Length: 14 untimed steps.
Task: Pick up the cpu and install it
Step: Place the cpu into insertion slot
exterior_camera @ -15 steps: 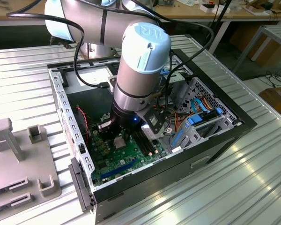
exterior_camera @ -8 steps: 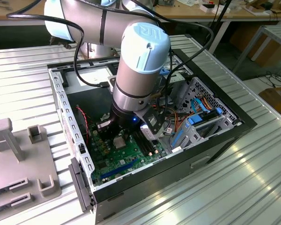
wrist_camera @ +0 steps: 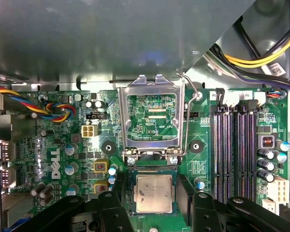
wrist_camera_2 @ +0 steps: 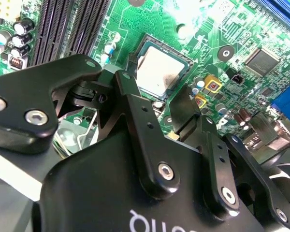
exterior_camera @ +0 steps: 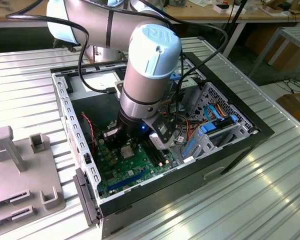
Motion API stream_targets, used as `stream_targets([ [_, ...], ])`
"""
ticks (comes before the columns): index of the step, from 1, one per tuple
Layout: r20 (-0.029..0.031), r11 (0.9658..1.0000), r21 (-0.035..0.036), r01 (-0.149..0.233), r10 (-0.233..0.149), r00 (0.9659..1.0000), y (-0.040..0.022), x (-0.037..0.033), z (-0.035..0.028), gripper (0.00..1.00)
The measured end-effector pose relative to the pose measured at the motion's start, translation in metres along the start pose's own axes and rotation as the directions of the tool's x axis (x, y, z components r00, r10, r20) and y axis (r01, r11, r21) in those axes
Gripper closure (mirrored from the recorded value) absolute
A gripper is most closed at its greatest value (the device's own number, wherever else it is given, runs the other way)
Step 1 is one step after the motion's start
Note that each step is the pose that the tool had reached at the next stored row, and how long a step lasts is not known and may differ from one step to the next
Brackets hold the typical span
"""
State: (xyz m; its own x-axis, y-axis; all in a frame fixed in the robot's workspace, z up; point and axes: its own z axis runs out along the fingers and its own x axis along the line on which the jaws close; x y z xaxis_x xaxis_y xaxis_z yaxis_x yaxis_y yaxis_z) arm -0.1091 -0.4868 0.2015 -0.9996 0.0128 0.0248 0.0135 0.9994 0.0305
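The cpu [wrist_camera: 154, 193] [wrist_camera_2: 159, 70], a small silvery-grey square, lies flat in its socket on the green motherboard [wrist_camera: 58, 145]. Beside it, the hinged metal socket frame [wrist_camera: 152, 118] stands swung open. My gripper [wrist_camera: 154, 209] [wrist_camera_2: 158, 82] hangs just over the cpu. Its black fingers [wrist_camera: 120, 193] stand one on each side of the socket, slightly wider than the chip, so it reads as open. In the exterior view the arm [exterior_camera: 145, 85] reaches down into the open computer case [exterior_camera: 155, 200], and the gripper [exterior_camera: 122, 144] is low over the board.
Long black memory slots [wrist_camera: 234, 150] run beside the socket. A coloured cable bundle [wrist_camera: 53, 107] lies on the other side. A drive cage with blue clips [exterior_camera: 210, 135] fills the case's right in the exterior view. A grey fixture [exterior_camera: 20, 170] stands on the table at that view's left.
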Motion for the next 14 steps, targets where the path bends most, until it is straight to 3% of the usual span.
stream_targets([
  [14,-0.0003,0.9999,0.0003,0.014,-0.014,0.9999,0.0,-0.0018,0.0001,0.45],
])
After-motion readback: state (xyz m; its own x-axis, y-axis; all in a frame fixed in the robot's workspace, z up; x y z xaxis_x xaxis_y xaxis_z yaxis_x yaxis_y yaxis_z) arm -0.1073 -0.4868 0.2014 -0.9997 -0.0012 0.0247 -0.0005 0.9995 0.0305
